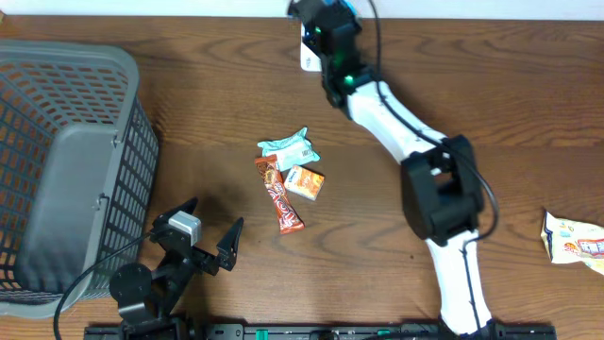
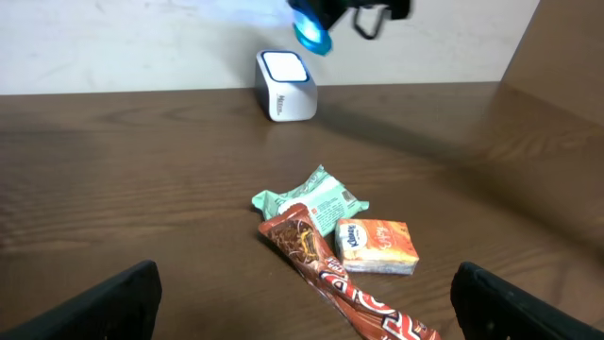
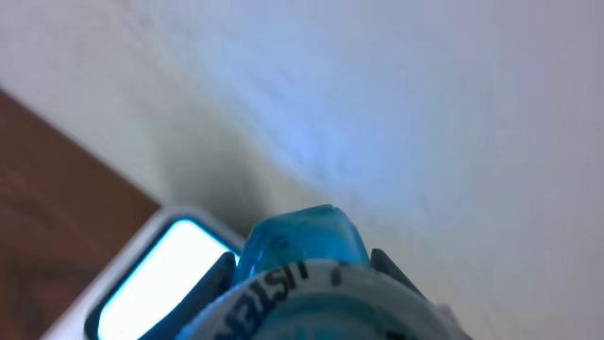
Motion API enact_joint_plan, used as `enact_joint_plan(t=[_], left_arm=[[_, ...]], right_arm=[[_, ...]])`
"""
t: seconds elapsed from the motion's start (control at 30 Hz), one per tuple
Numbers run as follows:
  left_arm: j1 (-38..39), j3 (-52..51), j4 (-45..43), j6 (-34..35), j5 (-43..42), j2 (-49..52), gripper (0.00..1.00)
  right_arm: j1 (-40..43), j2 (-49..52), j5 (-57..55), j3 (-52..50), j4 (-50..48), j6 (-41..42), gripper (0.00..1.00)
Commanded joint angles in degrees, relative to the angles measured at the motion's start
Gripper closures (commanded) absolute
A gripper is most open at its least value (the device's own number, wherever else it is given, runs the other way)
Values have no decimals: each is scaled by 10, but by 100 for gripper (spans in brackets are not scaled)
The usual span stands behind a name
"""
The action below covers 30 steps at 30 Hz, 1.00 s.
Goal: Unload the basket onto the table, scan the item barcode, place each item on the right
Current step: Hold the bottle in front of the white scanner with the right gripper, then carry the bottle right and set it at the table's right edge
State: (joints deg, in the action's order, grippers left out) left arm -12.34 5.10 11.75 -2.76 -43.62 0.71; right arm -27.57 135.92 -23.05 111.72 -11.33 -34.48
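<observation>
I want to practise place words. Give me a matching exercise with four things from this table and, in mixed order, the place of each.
Things
1. basket
2. scanner
3. orange box
4. blue item

Places
A. held in the air close to the scanner
B. middle of the table, beside the long brown wrapper
C. left side of the table
D. far edge of the table

Pairs: 1-C, 2-D, 3-B, 4-A

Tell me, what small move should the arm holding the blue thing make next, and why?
Probably ease the blue item down and across toward the white scanner's lit window. The right hand grips the item close to the scanner, but in the wrist view the window sits off to the item's lower left, not squarely facing it.
</observation>
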Motion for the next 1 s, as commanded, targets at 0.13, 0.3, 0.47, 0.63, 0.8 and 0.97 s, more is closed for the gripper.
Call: enact_joint_plan(t=[0.13, 0.3, 0.47, 0.63, 0.8, 0.97], left_arm=[[-1, -9, 13, 3, -8, -1, 2], [-1, -9, 13, 3, -8, -1, 2], [-1, -9, 13, 3, -8, -1, 2], [-1, -9, 13, 3, -8, -1, 2], [-1, -9, 13, 3, -8, -1, 2], [-1, -9, 13, 3, -8, -1, 2]], right_arm=[[-48, 119, -121, 153, -7, -182, 76], [-60, 123, -128, 154, -16, -224, 77], [-59, 106, -149, 154, -26, -264, 74], [-49, 83, -161, 153, 6, -273, 76], [-26, 52, -176, 152, 115, -235, 75], [27, 30, -224, 152, 221, -190, 76]])
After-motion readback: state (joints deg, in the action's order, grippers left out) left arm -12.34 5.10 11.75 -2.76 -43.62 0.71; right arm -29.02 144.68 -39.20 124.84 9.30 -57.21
